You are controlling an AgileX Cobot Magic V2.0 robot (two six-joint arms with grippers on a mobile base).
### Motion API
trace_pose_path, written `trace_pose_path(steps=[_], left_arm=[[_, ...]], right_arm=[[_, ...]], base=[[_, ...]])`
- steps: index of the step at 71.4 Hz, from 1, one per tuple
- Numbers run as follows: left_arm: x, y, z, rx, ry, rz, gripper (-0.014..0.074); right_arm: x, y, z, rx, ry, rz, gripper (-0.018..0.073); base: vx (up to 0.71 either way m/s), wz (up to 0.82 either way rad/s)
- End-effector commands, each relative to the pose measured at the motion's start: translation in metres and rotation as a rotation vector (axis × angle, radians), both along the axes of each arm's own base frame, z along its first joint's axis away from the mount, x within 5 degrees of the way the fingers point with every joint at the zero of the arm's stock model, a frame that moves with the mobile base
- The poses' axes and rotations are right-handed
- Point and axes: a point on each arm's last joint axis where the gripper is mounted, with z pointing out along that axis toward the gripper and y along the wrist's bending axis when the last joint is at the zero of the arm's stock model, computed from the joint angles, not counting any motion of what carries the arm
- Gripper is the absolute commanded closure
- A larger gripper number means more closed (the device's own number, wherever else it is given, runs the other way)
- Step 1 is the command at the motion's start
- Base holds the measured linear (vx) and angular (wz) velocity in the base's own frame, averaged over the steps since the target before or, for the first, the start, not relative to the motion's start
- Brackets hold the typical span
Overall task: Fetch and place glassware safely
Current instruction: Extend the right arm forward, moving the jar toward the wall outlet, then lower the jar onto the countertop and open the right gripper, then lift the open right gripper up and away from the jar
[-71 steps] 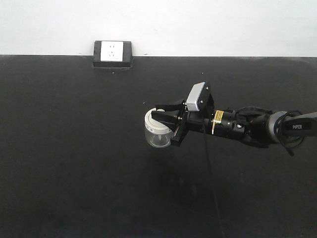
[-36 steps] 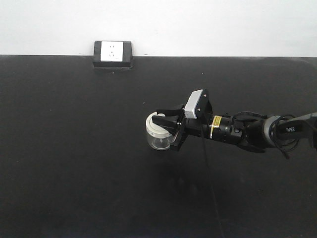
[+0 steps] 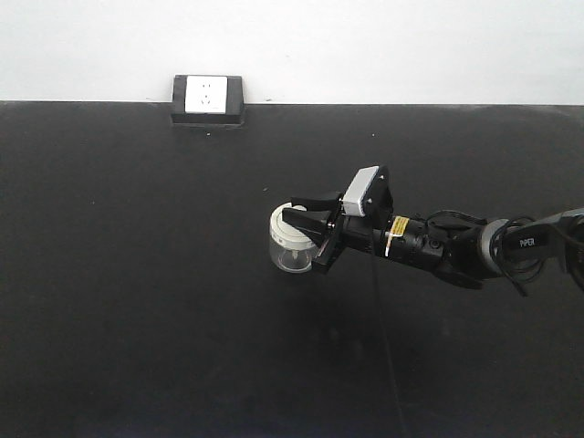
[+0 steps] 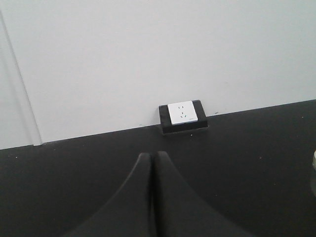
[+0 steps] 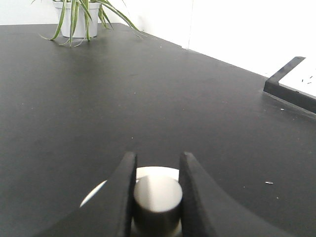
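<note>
The right gripper (image 5: 157,190) is clamped on the knob (image 5: 157,201) of the glass jar (image 3: 292,246), one black finger on each side, its cream-white lid (image 5: 150,174) showing below. The jar sits near the middle of the black desk (image 3: 137,274). The left gripper (image 4: 151,197) has its fingers pressed together, holding nothing. Farther back, a white socket box (image 3: 207,99) stands against the wall, and a potted plant (image 5: 79,17) occupies a far corner.
</note>
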Motion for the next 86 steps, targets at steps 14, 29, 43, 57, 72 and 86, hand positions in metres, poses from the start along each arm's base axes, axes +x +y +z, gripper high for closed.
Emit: trace_pose_path(steps=[14, 29, 43, 57, 72, 86], left_arm=[[0.000, 0.000, 0.016, -0.016, -0.094, -0.004, 0.0603], [0.000, 0.000, 0.016, -0.016, -0.094, -0.004, 0.0603], [0.000, 0.000, 0.016, -0.016, -0.094, -0.004, 0.0603], [0.000, 0.000, 0.016, -0.016, -0.094, -0.004, 0.0603], [0.000, 0.000, 0.016, -0.016, -0.094, -0.004, 0.0603], [0.000, 0.000, 0.016, -0.016, -0.094, -0.004, 0.0603]], right_arm=[[0.004, -0.002, 0.037, 0.109, -0.116, 0.003, 0.0497], [0.004, -0.002, 0.037, 0.109, -0.116, 0.002, 0.0232], [0.005, -0.002, 0.040, 0.111, -0.131, -0.006, -0.0091], [0.006, -0.002, 0.046, 0.123, -0.141, -0.023, -0.0165], [0.004, -0.003, 0.066, 0.124, -0.182, -0.027, -0.0118], [0.000, -0.007, 0.100, 0.106, -0.182, -0.061, -0.0045]], base=[[0.00, 0.00], [0.00, 0.00], [0.00, 0.00], [0.00, 0.00], [0.00, 0.00], [0.00, 0.00]])
